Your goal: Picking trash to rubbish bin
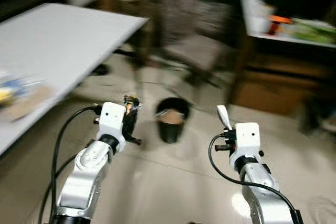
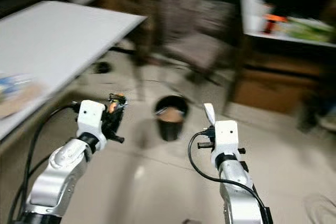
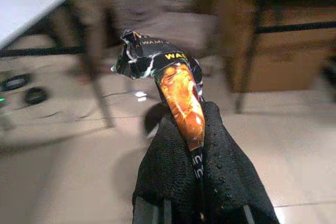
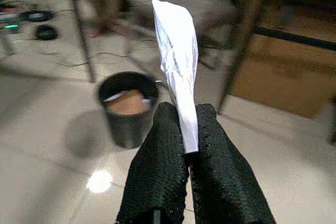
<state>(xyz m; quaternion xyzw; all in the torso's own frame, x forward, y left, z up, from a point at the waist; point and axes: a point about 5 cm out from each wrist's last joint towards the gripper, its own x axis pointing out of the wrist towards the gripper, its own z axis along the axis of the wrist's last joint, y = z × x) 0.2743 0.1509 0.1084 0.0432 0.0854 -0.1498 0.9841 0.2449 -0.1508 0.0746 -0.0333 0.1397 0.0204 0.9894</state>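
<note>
You've got a white table [image 1: 58, 40] on your left and a round black bin [image 1: 171, 119] sitting on the glossy tile floor ahead, between both arms. Your right gripper [image 4: 185, 129] pinches a creased white paper strip [image 4: 178, 61]. Your left gripper [image 3: 197, 129] clamps a crinkled black-and-orange wrapper [image 3: 173, 77] reading "WAMI".

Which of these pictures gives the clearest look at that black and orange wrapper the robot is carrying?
The left wrist view: the crumpled wrapper sits sharp and close, pinched in the left gripper, with some lettering showing. In the two eye views it is just a small blurred orange-black speck at that gripper's tip.
</note>
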